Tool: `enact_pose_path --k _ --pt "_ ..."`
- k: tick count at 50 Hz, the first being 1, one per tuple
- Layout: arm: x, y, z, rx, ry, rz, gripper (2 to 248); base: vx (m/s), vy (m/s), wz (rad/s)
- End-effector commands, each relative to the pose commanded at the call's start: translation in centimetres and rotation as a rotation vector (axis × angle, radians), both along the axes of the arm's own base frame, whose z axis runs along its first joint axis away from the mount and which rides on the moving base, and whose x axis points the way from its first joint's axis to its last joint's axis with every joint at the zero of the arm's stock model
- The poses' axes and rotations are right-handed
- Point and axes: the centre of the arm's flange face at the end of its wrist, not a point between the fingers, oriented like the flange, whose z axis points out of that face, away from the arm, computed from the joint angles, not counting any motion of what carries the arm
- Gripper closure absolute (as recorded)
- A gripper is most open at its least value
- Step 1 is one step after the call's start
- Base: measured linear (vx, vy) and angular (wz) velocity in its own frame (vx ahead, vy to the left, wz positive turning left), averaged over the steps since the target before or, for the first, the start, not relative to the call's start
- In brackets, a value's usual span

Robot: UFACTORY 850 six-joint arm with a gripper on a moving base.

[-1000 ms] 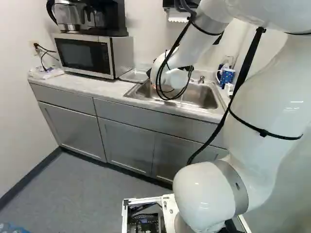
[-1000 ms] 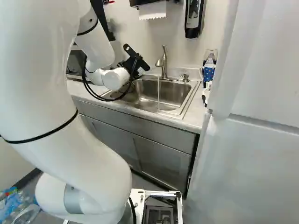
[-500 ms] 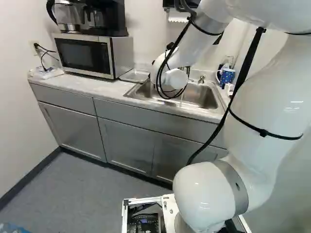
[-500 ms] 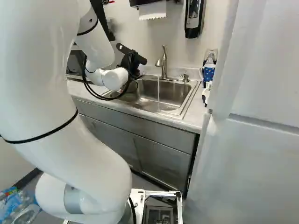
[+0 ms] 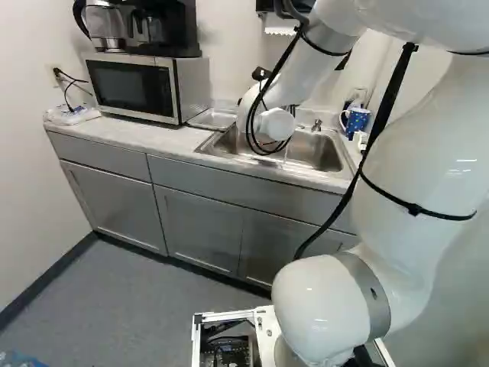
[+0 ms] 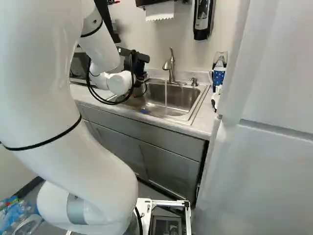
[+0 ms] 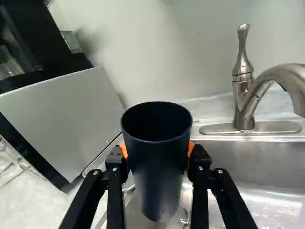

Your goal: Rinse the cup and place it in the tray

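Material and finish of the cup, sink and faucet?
Cup: dark, satin; coated metal or plastic, its soft sheen fits both.
Sink: likely stainless steel, satin; grey metallic, blurry reflections.
Faucet: metal, probably brushed nickel; soft-edged highlights.

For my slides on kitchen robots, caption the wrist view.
A dark cup, held between the jaws at the sink, with the faucet and a microwave nearby.
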Motion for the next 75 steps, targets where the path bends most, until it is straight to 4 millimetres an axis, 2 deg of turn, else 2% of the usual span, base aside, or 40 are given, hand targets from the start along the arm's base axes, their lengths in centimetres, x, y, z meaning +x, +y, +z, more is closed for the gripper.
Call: enact_pose_path --k 26,41,75 --pt "0.0 0.0 0.0 -0.273 -0.012 0.025 125 0.0 0.0 0.0" --pt "0.1 0.1 0.0 -0.273 -0.013 0.026 125 0.0 0.0 0.0" --pt "5.8 3.6 -0.2 -0.271 -0.03 0.079 125 0.0 0.0 0.0"
